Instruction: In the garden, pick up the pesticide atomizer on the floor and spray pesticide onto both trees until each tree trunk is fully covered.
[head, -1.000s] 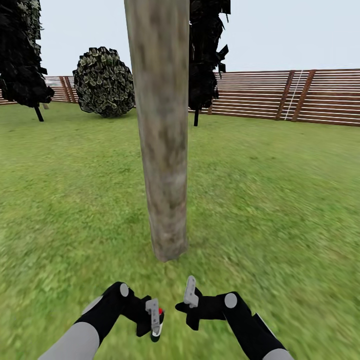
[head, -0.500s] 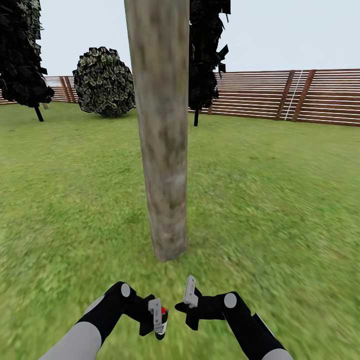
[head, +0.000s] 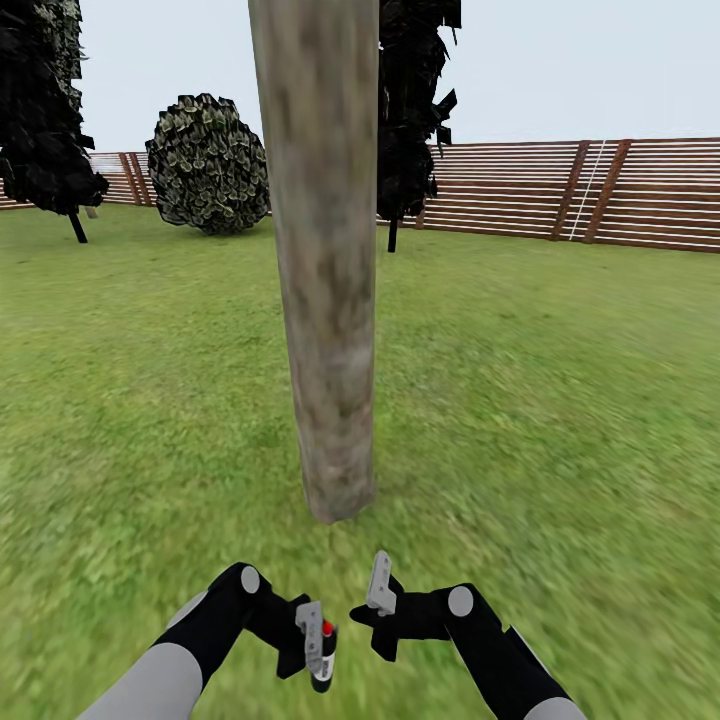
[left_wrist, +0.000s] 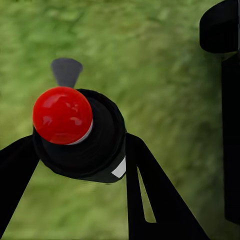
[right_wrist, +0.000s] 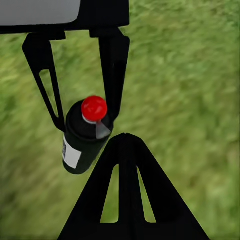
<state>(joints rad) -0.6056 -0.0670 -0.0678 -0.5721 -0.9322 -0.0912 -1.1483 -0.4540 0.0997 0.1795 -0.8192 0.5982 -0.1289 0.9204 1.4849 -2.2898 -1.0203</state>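
Green grass (head: 560, 420) under black, red-capped atomizer (left_wrist: 80, 135) clenched in left hand (head: 312, 640); right hand (right_wrist: 125, 150) pinched empty.

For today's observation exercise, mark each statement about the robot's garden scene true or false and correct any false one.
1. The left gripper is shut on the atomizer. True.
2. The atomizer has a blue cap. False: its cap is red, on a black body.
3. The tree trunk stands straight ahead of the robot, beyond both grippers. True.
4. The right gripper is holding the atomizer. False: it holds nothing; its closed fingers point towards the atomizer in the right wrist view.
5. A brown slatted fence runs along the far side of the lawn. True.
6. The atomizer is lying on the grass. False: it is held off the ground.
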